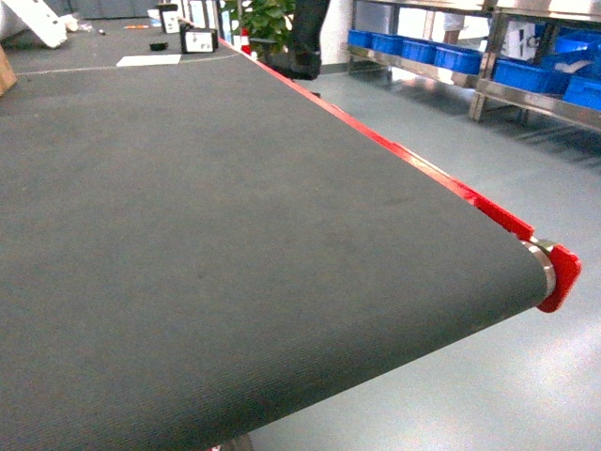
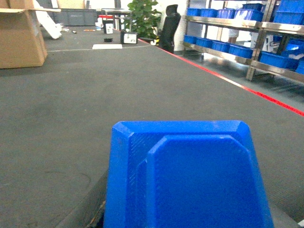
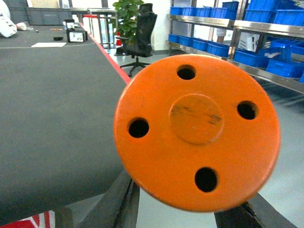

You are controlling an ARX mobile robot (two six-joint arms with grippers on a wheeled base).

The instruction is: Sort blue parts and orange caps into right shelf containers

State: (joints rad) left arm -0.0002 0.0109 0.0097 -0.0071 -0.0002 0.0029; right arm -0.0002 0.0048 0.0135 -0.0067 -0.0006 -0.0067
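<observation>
The blue part point(image 2: 187, 175) fills the lower centre of the left wrist view and the orange cap point(image 3: 197, 130) the centre of the right wrist view. Each is seemingly clamped by its gripper, though the fingers are mostly hidden, so I cannot tell for sure. Both look like rigid, light, smooth plastic, best pinched across opposite edges; the shelf bins point(image 1: 531, 73) sit upper right.
</observation>
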